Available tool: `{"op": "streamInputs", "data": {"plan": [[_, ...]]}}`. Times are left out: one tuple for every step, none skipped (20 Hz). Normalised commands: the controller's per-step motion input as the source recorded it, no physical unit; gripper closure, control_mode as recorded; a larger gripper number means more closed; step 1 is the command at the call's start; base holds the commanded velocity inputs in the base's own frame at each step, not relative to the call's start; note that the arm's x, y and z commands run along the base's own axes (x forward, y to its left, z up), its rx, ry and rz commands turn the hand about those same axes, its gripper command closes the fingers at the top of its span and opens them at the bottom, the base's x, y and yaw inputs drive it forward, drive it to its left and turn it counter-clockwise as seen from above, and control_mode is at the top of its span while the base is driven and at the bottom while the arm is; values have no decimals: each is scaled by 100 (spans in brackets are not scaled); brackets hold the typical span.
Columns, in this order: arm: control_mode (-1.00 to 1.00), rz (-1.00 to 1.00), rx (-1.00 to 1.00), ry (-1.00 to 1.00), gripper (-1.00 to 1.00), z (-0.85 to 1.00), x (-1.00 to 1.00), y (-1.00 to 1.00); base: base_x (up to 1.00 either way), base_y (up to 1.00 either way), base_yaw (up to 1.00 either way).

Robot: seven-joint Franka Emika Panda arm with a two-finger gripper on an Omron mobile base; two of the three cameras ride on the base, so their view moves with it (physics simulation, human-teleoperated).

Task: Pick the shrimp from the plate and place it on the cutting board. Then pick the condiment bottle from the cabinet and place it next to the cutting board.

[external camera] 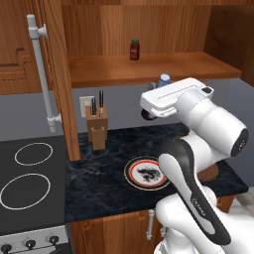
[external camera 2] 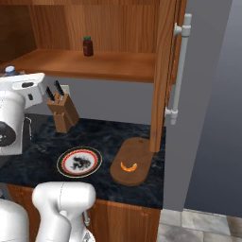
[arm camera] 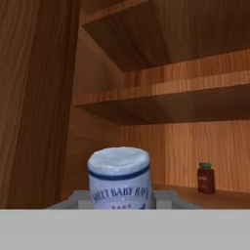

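My gripper (arm camera: pixel 119 201) is shut on the condiment bottle (arm camera: pixel 118 177), whose pale cap and label fill the lower middle of the hand view. In the left base view the hand holds the condiment bottle (external camera: pixel 164 79) in the air just in front of the cabinet shelf (external camera: pixel 149 69), with its pale cap above the hand and its dark base below. The orange shrimp (external camera 2: pixel 128 166) lies on the brown cutting board (external camera 2: pixel 134 153), right of the plate (external camera 2: pixel 79 161). The plate (external camera: pixel 146 173) has nothing on it. My arm hides most of the board in the left base view.
A small red jar (external camera: pixel 134 49) stands far back on the shelf. A wooden knife block (external camera: pixel 97 126) stands on the dark counter by the wall. The open cabinet door with its white bar handle (external camera 2: pixel 179 71) rises beside the board. The stove top (external camera: pixel 30 173) lies left.
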Motion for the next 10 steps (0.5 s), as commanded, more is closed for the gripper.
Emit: {"op": "streamInputs", "data": {"plan": [[-100, 5, -4, 0, 100, -41, -20, 0, 0, 0, 0], [-100, 5, -4, -1, 100, -41, -17, 0, 0, 0, 0], [-100, 6, -3, -2, 100, -39, -18, 0, 0, 0, 0], [-100, 6, -1, -3, 100, -40, -18, 0, 0, 0, 0], [-100, 6, -2, -4, 100, -42, -16, 0, 0, 0, 0], [-100, 6, -2, -3, 100, -43, -13, 0, 0, 0, 0], [-100, 6, -2, -3, 100, -46, -10, 1, 0, 0, 0], [-100, 6, -2, -4, 100, -46, -8, 2, 0, 0, 0], [-100, 6, -2, -4, 100, -49, -2, 4, 0, 0, 0], [-100, 6, -2, -2, 100, -51, 0, 5, 0, 0, 0]]}}
